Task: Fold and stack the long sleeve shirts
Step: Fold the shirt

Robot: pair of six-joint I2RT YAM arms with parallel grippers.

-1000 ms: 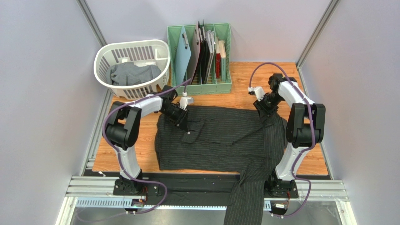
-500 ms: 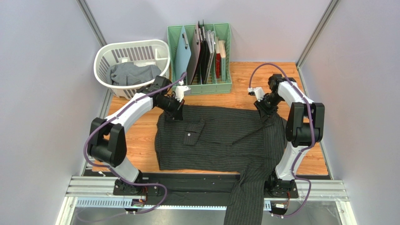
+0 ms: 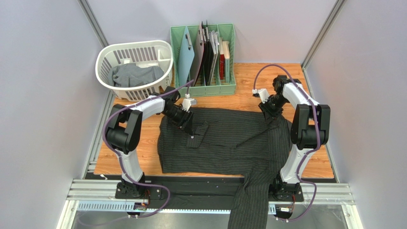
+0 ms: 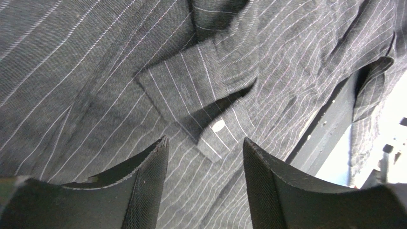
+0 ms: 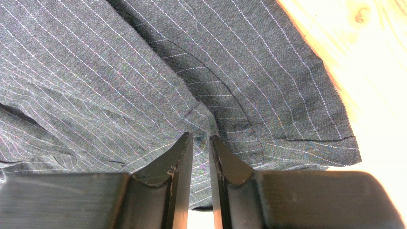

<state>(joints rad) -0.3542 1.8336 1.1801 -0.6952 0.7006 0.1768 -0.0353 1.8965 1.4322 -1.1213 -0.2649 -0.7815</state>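
Left hand (image 4: 205, 148): released, fingers wide apart, poised over a buttoned flap (image 4: 191, 98) toward the far left of the black pinstriped shirt (image 3: 224, 143); contact with the cloth not clear. Right hand (image 5: 201, 138): clenched to a thin slit, just over the cloth at the shirt's far right corner. Shirt spread flat across the desk (image 3: 248, 86), 1 sleeve trailing off the near edge. Grey shirt (image 3: 136, 75) bunched in the white basket (image 3: 107, 57), far left.
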